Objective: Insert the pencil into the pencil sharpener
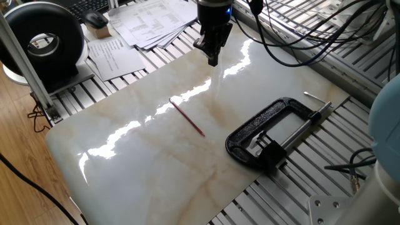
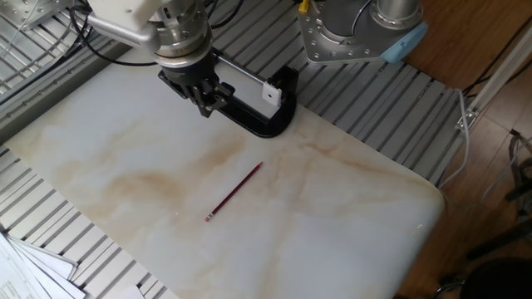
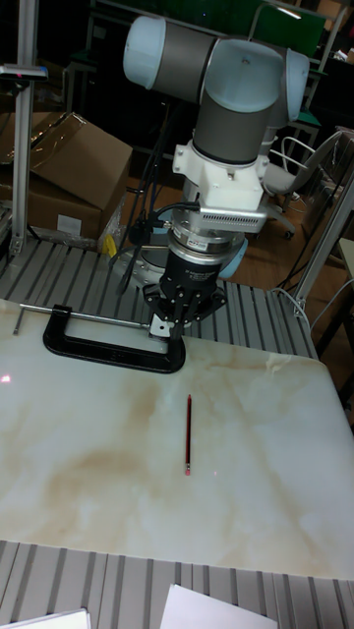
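Note:
The thin red pencil point(image 1: 187, 117) point(image 2: 234, 192) point(image 3: 188, 434) lies flat and alone near the middle of the marble slab point(image 1: 125, 156). The pencil sharpener point(image 1: 270, 152) point(image 2: 272, 95), a small white block, sits clamped in the black C-clamp point(image 1: 250, 128) point(image 2: 249, 122) point(image 3: 98, 354) at the slab's edge. My gripper point(image 1: 212, 59) point(image 2: 208, 105) point(image 3: 179, 319) hangs above the slab's back part, well away from the pencil and close to the clamp in the other fixed view. Its fingers point down, nearly closed, with nothing in them. In the tall fixed view the gripper partly hides the sharpener.
Papers point(image 1: 150, 22) and a black round device point(image 1: 44, 40) lie beyond the slab's far left side. Cables point(image 1: 300, 37) drape over the slatted table behind the gripper. The arm's base point(image 2: 357, 29) stands just past the clamp. Cardboard boxes point(image 3: 59, 177) sit behind the table.

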Motion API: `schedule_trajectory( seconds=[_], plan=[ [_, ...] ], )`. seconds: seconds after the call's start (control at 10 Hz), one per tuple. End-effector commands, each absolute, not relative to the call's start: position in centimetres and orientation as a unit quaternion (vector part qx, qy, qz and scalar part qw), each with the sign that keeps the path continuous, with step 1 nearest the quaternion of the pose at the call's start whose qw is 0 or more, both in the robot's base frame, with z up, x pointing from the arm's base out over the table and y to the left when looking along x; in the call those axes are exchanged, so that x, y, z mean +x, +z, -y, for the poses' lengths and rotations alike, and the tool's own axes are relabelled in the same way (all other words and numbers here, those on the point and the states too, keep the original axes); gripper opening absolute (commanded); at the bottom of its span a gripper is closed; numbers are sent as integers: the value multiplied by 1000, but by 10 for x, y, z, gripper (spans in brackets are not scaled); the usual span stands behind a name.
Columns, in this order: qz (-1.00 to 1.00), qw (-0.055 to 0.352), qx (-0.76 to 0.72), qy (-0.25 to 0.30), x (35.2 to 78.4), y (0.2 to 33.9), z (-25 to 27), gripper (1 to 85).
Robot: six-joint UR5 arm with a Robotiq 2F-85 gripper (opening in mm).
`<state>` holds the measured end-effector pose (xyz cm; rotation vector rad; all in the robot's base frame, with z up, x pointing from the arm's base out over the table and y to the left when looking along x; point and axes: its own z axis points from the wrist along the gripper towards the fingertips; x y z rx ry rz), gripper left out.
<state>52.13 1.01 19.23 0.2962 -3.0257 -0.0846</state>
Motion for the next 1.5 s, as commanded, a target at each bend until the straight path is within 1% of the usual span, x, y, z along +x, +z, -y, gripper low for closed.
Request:
schedule_trajectory(
  seconds=[0.0,1.4],
  plan=[
    [993,52,97,-38,520,194,-12,83],
    [994,47,94,-39,522,193,-14,83]
  ],
)
